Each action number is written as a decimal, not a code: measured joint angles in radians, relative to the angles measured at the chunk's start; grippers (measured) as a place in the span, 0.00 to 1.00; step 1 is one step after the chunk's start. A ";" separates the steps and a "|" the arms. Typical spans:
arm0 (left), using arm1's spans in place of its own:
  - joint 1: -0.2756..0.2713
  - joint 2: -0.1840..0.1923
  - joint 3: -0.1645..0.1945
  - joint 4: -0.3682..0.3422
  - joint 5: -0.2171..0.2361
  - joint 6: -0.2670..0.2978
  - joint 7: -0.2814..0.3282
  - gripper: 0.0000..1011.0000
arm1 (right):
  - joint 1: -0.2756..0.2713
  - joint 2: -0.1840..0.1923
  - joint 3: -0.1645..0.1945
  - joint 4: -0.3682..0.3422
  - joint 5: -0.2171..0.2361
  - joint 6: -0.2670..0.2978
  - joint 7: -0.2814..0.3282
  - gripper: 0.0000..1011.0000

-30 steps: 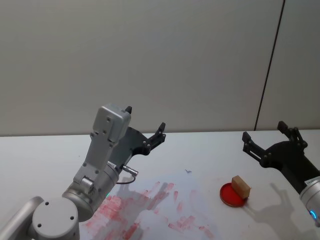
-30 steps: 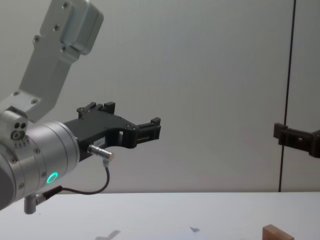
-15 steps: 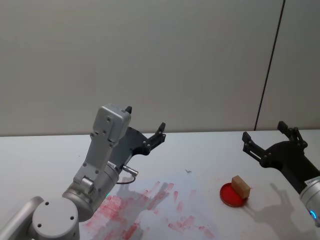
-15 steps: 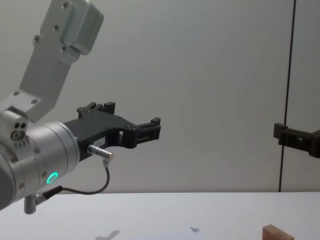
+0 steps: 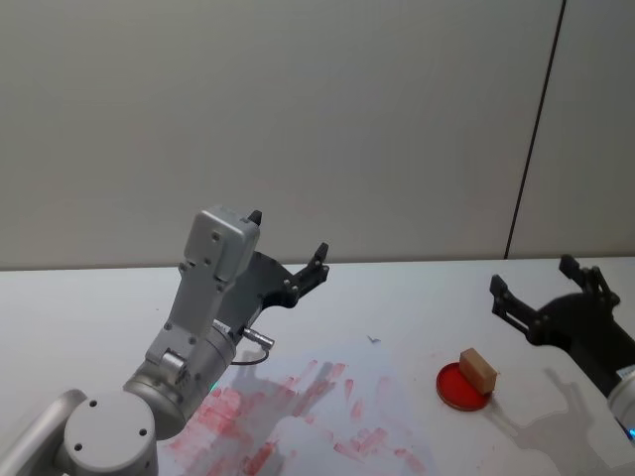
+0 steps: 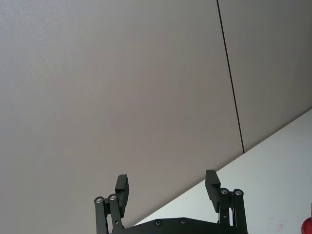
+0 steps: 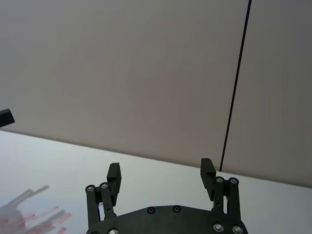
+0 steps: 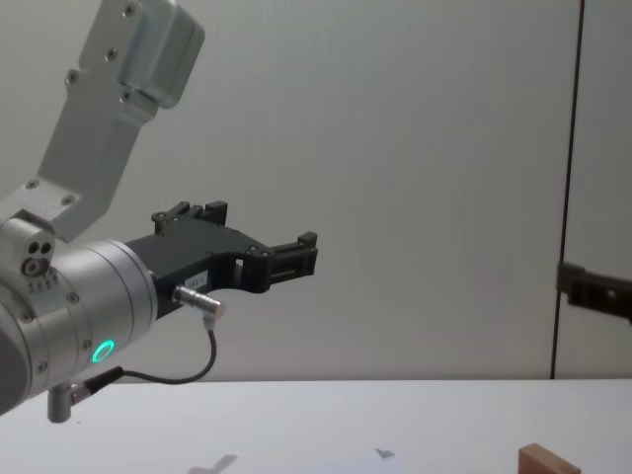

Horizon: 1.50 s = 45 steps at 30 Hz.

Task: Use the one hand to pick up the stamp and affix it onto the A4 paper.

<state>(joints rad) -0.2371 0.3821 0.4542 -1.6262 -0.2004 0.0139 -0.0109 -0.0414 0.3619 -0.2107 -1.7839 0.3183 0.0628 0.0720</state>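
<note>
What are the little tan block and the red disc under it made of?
The stamp looks like bare matte wood: light brown, sharp-edged. The red disc may be plastic or an ink pad; its plain red look leaves that open.

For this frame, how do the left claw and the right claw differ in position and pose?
The left claw is on the table's left side, well away from the stamp; the right claw is on the right, just beyond the stamp. The left claw angles forward and to the right, while the right claw angles forward and to the left. In the chest view the right claw sits slightly lower. Both are open, empty and held above the table.
</note>
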 joint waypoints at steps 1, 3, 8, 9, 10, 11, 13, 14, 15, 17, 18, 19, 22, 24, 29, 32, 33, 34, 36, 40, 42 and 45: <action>0.000 0.000 0.000 0.000 0.000 0.000 0.000 0.99 | -0.002 0.002 0.001 -0.002 0.004 0.005 0.000 0.99; 0.000 0.000 0.000 0.000 0.000 0.000 0.000 0.99 | -0.017 0.014 0.007 -0.010 0.017 0.018 0.002 0.99; 0.000 0.000 0.000 0.000 0.000 0.000 0.000 0.99 | -0.056 0.045 0.022 -0.028 0.047 0.056 0.004 0.99; 0.000 0.000 0.000 0.000 0.000 0.000 0.000 0.99 | -0.061 0.049 0.023 -0.029 0.052 0.063 0.005 0.99; 0.000 0.000 0.000 0.000 0.000 0.000 0.000 0.99 | -0.066 0.053 0.025 -0.031 0.054 0.067 0.005 0.99; 0.000 0.000 0.000 0.000 0.000 0.000 0.000 0.99 | -0.071 0.057 0.026 -0.032 0.057 0.074 0.006 0.99; 0.000 0.000 0.000 0.000 0.000 0.000 0.000 0.99 | -0.083 0.068 0.030 -0.035 0.061 0.089 0.008 0.99; 0.000 0.000 0.000 0.000 0.000 0.000 0.000 0.99 | -0.087 0.072 0.031 -0.035 0.061 0.094 0.009 0.99; 0.000 0.000 0.000 0.000 0.000 0.000 0.000 0.99 | -0.090 0.075 0.032 -0.035 0.061 0.098 0.010 0.99; 0.000 0.000 0.000 0.000 0.000 0.000 0.000 0.99 | -0.096 0.082 0.034 -0.032 0.056 0.112 0.016 0.99; 0.000 0.000 0.000 0.000 0.000 0.000 0.000 0.99 | -0.096 0.083 0.034 -0.029 0.053 0.115 0.017 0.99; 0.000 0.000 0.000 0.000 0.000 0.000 0.000 0.99 | -0.096 0.083 0.034 -0.026 0.050 0.117 0.019 0.99; 0.000 0.000 0.000 0.000 0.000 0.000 0.000 0.99 | -0.089 0.081 0.030 -0.007 0.032 0.127 0.030 0.99; 0.000 0.000 0.000 0.000 0.000 0.000 0.000 0.99 | -0.084 0.078 0.027 0.003 0.022 0.130 0.036 0.99; 0.000 0.000 0.000 0.000 0.000 0.000 0.000 0.99 | -0.056 0.058 0.012 0.048 -0.011 0.136 0.057 0.99; 0.000 0.000 0.000 0.000 0.000 0.000 0.000 0.99 | -0.044 0.049 0.006 0.067 -0.027 0.138 0.067 0.99; 0.000 0.000 0.000 0.000 0.000 0.000 0.000 0.99 | -0.038 0.044 0.003 0.076 -0.031 0.139 0.071 0.99; 0.000 0.000 0.000 0.000 0.000 0.000 0.000 0.99 | -0.029 0.038 -0.001 0.090 -0.041 0.140 0.078 0.99; 0.000 0.000 0.000 0.000 0.000 0.000 0.000 0.99 | -0.021 0.031 -0.006 0.103 -0.050 0.142 0.085 0.99; 0.000 0.000 0.000 0.000 0.000 0.000 0.000 0.99 | 0.007 0.010 -0.019 0.145 -0.077 0.144 0.105 0.99; 0.000 0.000 0.000 0.000 0.000 0.000 0.000 0.99 | 0.015 0.004 -0.023 0.158 -0.085 0.144 0.110 0.99; 0.000 0.000 0.000 0.000 0.000 0.000 0.000 0.99 | 0.032 -0.009 -0.030 0.184 -0.100 0.144 0.118 0.99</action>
<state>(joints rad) -0.2371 0.3821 0.4542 -1.6262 -0.2004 0.0139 -0.0109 -0.0092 0.3527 -0.2405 -1.5999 0.2187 0.2070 0.1904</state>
